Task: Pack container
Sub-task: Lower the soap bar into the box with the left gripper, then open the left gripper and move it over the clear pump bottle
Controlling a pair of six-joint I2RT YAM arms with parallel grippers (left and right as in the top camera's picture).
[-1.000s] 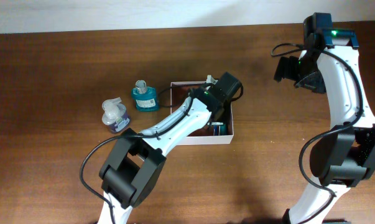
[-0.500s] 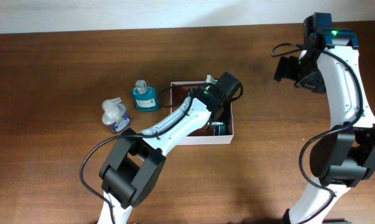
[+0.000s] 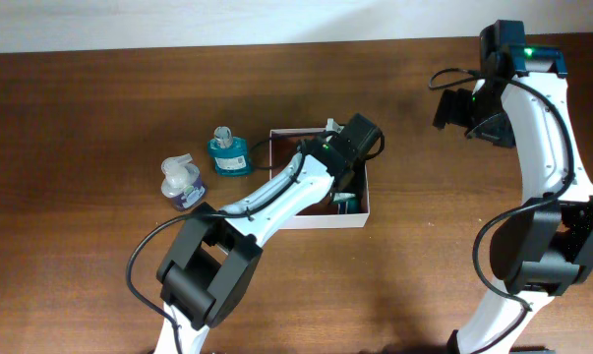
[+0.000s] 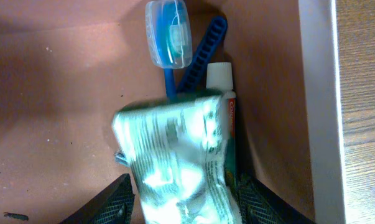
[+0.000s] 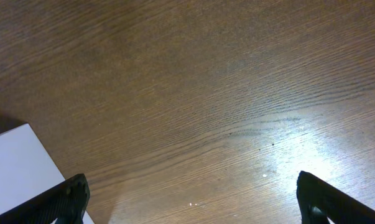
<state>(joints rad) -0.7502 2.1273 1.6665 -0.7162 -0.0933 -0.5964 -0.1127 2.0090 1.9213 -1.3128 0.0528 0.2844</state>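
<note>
The container sits mid-worktop. Inside, by its right wall, lie a toothbrush case, a comb and a tube. The left jaws flank a blurred, crumpled packet; I cannot tell whether they grip it. Two bottles stand just left of the container. The right jaws gape wide over the worktop, well apart.

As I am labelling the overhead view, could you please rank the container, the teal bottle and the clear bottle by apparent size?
1. container: clearly the largest.
2. teal bottle and clear bottle: they look about alike, so I would not rank them.
</note>
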